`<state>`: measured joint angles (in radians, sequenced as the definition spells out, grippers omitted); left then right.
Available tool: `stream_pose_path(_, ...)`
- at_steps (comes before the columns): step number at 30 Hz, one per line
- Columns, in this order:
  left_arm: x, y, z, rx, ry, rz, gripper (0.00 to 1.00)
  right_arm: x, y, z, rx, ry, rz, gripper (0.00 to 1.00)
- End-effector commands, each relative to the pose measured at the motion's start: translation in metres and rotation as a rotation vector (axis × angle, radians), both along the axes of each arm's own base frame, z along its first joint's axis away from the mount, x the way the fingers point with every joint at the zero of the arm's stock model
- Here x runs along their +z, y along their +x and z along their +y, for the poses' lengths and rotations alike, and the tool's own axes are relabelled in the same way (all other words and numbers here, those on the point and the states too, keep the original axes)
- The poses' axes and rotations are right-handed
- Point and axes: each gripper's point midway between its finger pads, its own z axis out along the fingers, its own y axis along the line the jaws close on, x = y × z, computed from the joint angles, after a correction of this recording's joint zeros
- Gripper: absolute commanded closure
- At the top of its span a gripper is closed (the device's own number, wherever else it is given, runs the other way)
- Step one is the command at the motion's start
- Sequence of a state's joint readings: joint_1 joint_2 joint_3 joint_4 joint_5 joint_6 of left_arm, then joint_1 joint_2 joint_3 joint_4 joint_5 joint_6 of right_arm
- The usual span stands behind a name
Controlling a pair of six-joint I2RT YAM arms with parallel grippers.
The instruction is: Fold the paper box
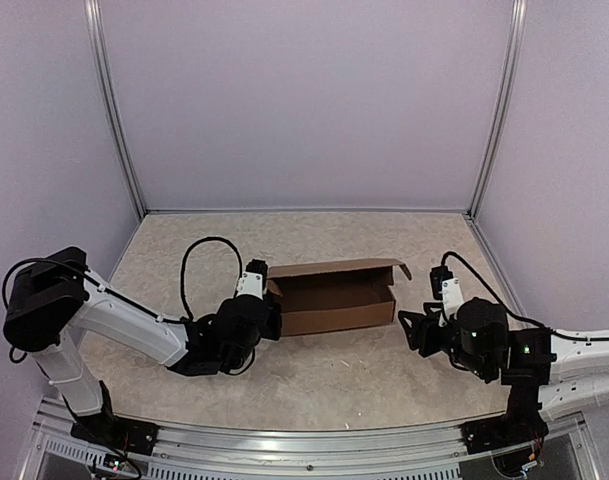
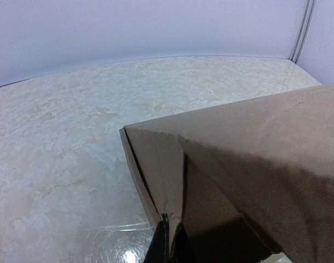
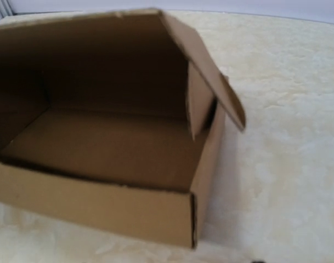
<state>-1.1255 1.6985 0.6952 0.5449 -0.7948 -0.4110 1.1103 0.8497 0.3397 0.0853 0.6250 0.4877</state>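
The paper box (image 1: 334, 300), a shallow rectangular mailer of plain brown corrugated cardboard, lay near the middle of the pale mottled desk (image 1: 334, 235), its long sides parallel to the near edge and well apart from all four corners.

**Left pincer.** The left pincer (image 1: 273, 306) was at the box's left end. In the left wrist view its dark fingers (image 2: 162, 246) were fully closed on a cardboard edge at that end, so it had hold of the box there.

**Right pincer.** The right pincer (image 1: 412, 332) sat just beyond the box's right end, towards the right edge of the desk. Its jaws stood apart and held nothing, and a strip of bare desk separated it from the cardboard.

**Work completed, as judged from the views.**
- The front wall (image 3: 90, 200) and the right end wall (image 3: 208, 164) stood upright and met at a square corner.
- The floor of the box lay flat on the desk, forming an open tray.
- The long lid panel (image 1: 329, 267) rose from the far wall and leaned partly over the tray.

**Work remaining, as judged.**
- The lid was not yet lowered, and the tray interior was still open at the front.
- The small lid side flap (image 3: 198, 98) hung loose inside the right end and was not yet tucked.
- Whether the end walls were locked into their slits could not be told
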Motion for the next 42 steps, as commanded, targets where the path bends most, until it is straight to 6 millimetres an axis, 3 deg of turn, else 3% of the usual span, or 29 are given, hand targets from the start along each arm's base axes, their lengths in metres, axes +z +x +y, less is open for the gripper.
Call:
stream_pose_path(1, -0.023, 0.008, 0.003, -0.009, 0.089, 0.014, 1.0, 0.022, 0.0, -0.005, -0.002, -0.026, -0.02, 0.37)
stream_pose_path(8, -0.023, 0.014, -0.003, -0.041, 0.12, -0.044, 1.0, 0.081, 0.018, 0.024, 0.043, -0.073, -0.084, 0.38)
stream_pose_path(14, -0.031, 0.015, -0.01, -0.062, 0.143, -0.079, 1.0, 0.131, 0.056, 0.058, 0.075, -0.085, -0.096, 0.48)
stream_pose_path(19, -0.035, 0.008, -0.015, -0.103, 0.165, -0.098, 1.0, 0.149, 0.096, 0.084, 0.098, -0.071, -0.098, 0.6)
stream_pose_path(25, -0.033, -0.002, -0.022, -0.145, 0.16, -0.117, 0.86, 0.116, 0.14, 0.096, 0.077, -0.034, -0.036, 0.79)
stream_pose_path(30, -0.025, -0.014, -0.031, -0.2, 0.17, -0.153, 0.62, 0.087, 0.161, 0.101, 0.067, -0.033, 0.017, 0.99)
stream_pose_path(33, -0.019, -0.022, -0.032, -0.212, 0.17, -0.168, 0.52, 0.071, 0.165, 0.103, 0.064, -0.042, 0.041, 1.0)
stream_pose_path(42, 0.009, -0.05, -0.019, -0.238, 0.132, -0.143, 0.37, 0.027, 0.171, 0.109, 0.063, -0.052, 0.106, 1.0)
